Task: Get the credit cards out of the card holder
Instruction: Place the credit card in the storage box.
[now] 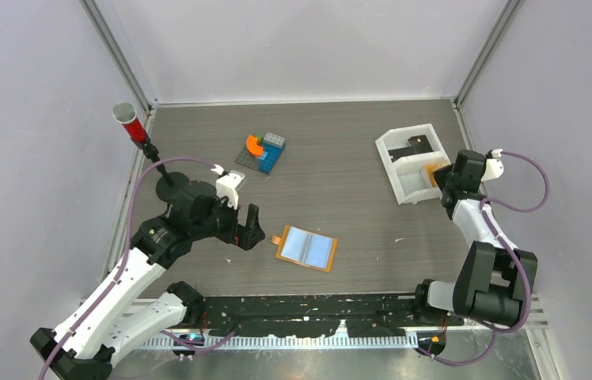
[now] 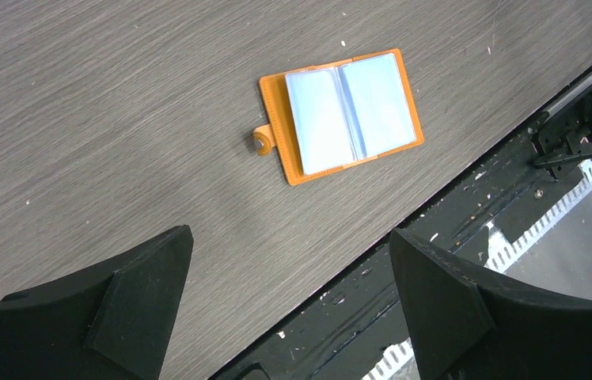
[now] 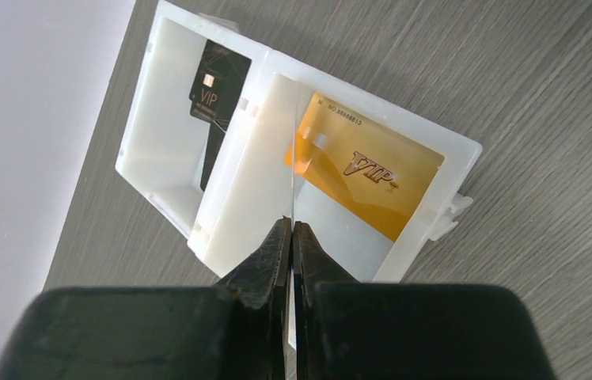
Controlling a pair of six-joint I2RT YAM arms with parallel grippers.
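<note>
My right fingers (image 3: pixel 273 253) pinch a card (image 3: pixel 294 174) edge-on above the tray (image 3: pixel 233 198), so I should lower it flat before releasing, while my left fingers (image 2: pixel 142 285) gape idle and the card holder (image 1: pixel 306 248) lies open left of the tray.

Robotics lab cell, plain grey walls (image 1: pixel 301 47), aluminium corner posts (image 1: pixel 119 54), wood-grain table (image 1: pixel 340 142)

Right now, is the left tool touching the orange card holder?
Apart. The left wrist view shows a stretch of bare table between the wide-open left tool and the card holder, which lies open farther out.
</note>
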